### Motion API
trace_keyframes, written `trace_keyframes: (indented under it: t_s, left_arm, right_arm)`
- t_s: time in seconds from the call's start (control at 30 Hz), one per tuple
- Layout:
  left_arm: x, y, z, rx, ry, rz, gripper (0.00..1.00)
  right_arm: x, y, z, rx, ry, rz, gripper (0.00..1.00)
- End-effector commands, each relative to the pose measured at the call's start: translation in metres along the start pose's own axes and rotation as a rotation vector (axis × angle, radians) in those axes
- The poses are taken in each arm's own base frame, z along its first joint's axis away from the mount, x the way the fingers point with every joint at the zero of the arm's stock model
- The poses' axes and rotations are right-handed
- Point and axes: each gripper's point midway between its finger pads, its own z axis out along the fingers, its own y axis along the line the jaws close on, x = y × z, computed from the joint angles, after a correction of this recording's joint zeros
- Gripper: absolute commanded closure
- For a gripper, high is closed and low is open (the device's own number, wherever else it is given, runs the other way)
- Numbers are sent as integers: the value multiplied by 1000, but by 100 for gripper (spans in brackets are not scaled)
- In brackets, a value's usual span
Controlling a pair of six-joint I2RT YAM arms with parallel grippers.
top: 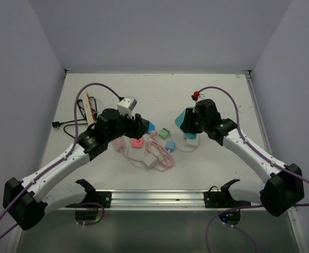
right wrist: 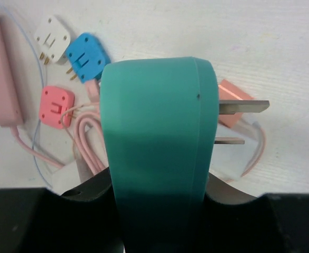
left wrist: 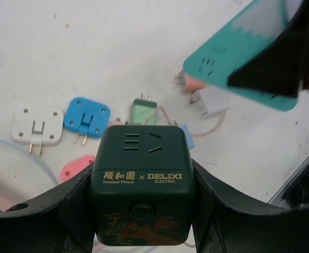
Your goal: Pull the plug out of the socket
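Socket sits clamped in left jaws, plug clamped in right jaws, prongs bare, well apart: pull looks done.

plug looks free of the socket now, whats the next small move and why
Probably lower the right pincer and set the teal plug on the table. Its prongs show bare, apart from the dark green cube socket that the left pincer clamps, so the pull looks done and only putting down remains.
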Motion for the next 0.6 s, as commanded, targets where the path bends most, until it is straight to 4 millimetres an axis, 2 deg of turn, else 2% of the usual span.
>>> trace_keyframes:
  t_s: [0.0, 0.03, 0.07, 0.1, 0.13, 0.17, 0.2, 0.27, 0.3, 0.37, 0.4, 0.5, 0.53, 0.57]
  left_arm:
    - [48, 17, 19, -48, 112, -60, 100]
    - [67, 22, 25, -60, 158, -77, 100]
    - [70, 25, 30, -63, 158, -84, 100]
    - [77, 26, 34, -67, 171, -94, 100]
    - [90, 30, 39, -78, 205, -111, 100]
    - [94, 30, 43, -71, 218, -119, 99]
    - [106, 33, 47, -80, 255, -128, 96]
    - [114, 35, 51, -83, 279, -143, 90]
    - [119, 36, 53, -88, 294, -149, 84]
    - [125, 39, 54, -103, 301, -160, 78]
    - [126, 41, 54, -113, 302, -163, 70]
    - [126, 46, 53, -143, 297, -166, 57]
    - [124, 47, 53, -145, 293, -166, 54]
    - [124, 48, 52, -155, 292, -166, 47]
  right_arm:
    - [-35, -20, -11, -21, -112, 97, 100]
    - [-36, -27, -9, -19, -124, 146, 100]
    - [-38, -36, -9, -10, -135, 179, 100]
    - [-42, -54, -10, 18, -154, 227, 100]
    - [-42, -58, -8, 3, -158, 269, 100]
    - [-45, -64, -8, 0, -167, 298, 100]
    - [-53, -77, -7, 13, -197, 340, 100]
    - [-52, -86, -2, 10, -201, 403, 100]
    - [-60, -94, -1, 12, -235, 434, 100]
    - [-59, -103, 8, 17, -238, 470, 100]
    - [-62, -110, 10, 22, -252, 489, 100]
    - [-67, -126, 25, 22, -274, 538, 100]
    - [-77, -128, 28, 12, -305, 536, 100]
    - [-71, -133, 39, 17, -278, 545, 100]
